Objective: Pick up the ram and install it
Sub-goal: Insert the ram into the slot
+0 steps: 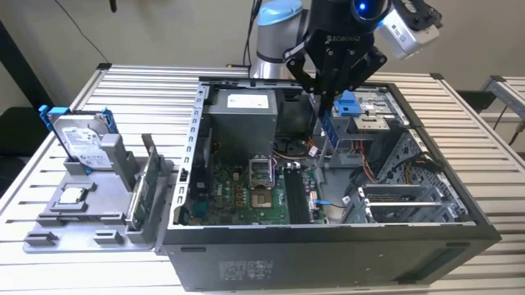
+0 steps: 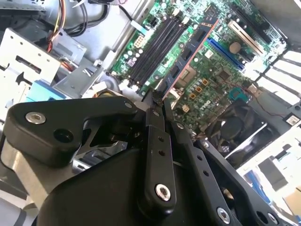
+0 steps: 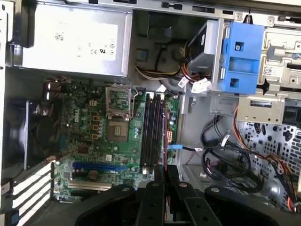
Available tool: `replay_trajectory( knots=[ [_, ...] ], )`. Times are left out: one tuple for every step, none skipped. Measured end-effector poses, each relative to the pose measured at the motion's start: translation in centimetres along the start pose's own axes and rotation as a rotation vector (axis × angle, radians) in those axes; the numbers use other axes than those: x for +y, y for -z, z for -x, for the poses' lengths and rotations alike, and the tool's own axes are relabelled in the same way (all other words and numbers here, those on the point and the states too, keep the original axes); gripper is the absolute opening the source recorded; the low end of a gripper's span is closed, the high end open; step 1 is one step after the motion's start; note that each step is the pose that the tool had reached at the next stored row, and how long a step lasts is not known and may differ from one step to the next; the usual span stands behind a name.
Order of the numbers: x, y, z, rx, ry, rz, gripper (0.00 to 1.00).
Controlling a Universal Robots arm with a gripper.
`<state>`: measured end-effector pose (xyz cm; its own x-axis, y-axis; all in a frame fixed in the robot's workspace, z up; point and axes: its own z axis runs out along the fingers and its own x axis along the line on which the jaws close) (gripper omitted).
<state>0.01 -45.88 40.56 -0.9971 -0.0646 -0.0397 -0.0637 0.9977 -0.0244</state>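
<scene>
Dark grey metal computer case (image 1: 328, 258), open on top: clear room above the long black memory slots (image 3: 151, 132). Bounding obstacles: grey power-supply box (image 3: 70, 40), blue plastic drive bracket (image 3: 242, 56), black cable bundle (image 3: 225, 155) beside the slots. Black gripper (image 1: 332, 97) clamps dark blue ram stick (image 1: 331, 130) overhead.

White printed label (image 3: 70, 40) on power supply (image 3: 123, 52)

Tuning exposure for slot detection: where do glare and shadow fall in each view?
Exterior view: the motherboard sits dim inside the case, and the ram held by the gripper reads blue. Second wrist view: the slats at the case's rear wash out white; the memory slots are evenly lit. First wrist view: the fan corner is dark, the power supply bright.
</scene>
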Motion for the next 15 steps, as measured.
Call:
replay_trajectory(
  knots=[
    [0.00, -0.15, -0.01, 0.0002, -0.005, -0.0017, 0.14],
    [0.01, -0.31, -0.02, 0.0003, -0.009, -0.0029, 0.14],
    [0.01, -0.48, -0.02, 0.0006, -0.015, -0.0045, 0.14],
    [0.01, -0.63, -0.03, 0.0008, -0.021, -0.0057, 0.14],
    [0.02, -0.78, -0.03, 0.0010, -0.028, -0.0070, 0.14],
    [0.02, -0.92, -0.04, 0.0013, -0.036, -0.0084, 0.14],
    [0.03, -1.07, -0.05, 0.0017, -0.046, -0.0097, 0.14],
    [0.03, -1.22, -0.05, 0.0020, -0.055, -0.0109, 0.14],
    [0.03, -1.38, -0.06, 0.0022, -0.064, -0.0119, 0.14],
    [0.04, -1.56, -0.06, 0.0024, -0.074, -0.0127, 0.14],
    [0.04, -1.74, -0.07, 0.0027, -0.082, -0.0132, 0.14],
    [0.05, -1.92, -0.08, 0.0029, -0.089, -0.0136, 0.14],
    [0.05, -2.10, -0.09, 0.0031, -0.093, -0.0137, 0.14],
    [0.06, -2.28, -0.09, 0.0031, -0.094, -0.0138, 0.14],
    [0.06, -2.46, -0.10, 0.0031, -0.094, -0.0137, 0.14]
  ],
)
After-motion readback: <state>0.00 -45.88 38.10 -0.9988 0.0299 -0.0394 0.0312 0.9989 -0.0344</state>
